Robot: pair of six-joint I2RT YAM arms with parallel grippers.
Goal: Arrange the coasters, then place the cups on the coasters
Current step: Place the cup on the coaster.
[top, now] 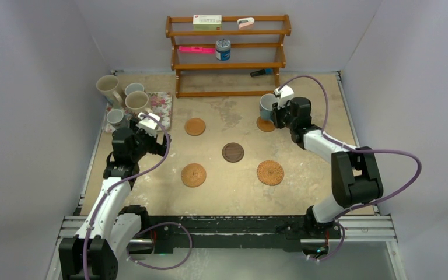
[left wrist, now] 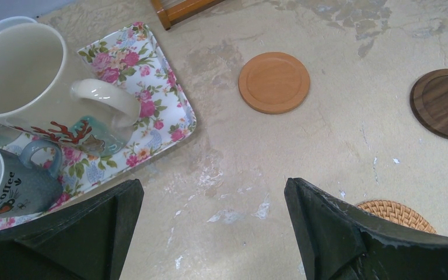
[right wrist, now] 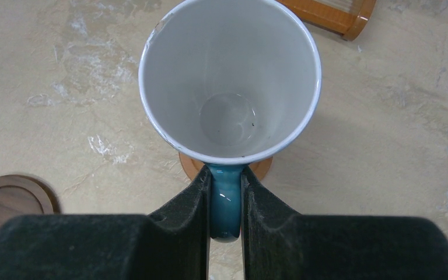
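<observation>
Now the right gripper (right wrist: 226, 182) clenches the handle of the blue cup (right wrist: 230, 81) over a coaster (right wrist: 261, 167) at one o'clock. At ten o'clock the left gripper (left wrist: 213, 201) gapes empty beside the tray (left wrist: 172, 114).

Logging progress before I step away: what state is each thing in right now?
blue mug: upright, empty, gripped by its handle, over the far right coaster; contact unclear.
right gripper: shut on the blue mug's handle.
left gripper: open, empty, near the tray.
four other mugs: upright, on or beside the tray, untouched.
four other coasters: flat on the table, bare.
</observation>
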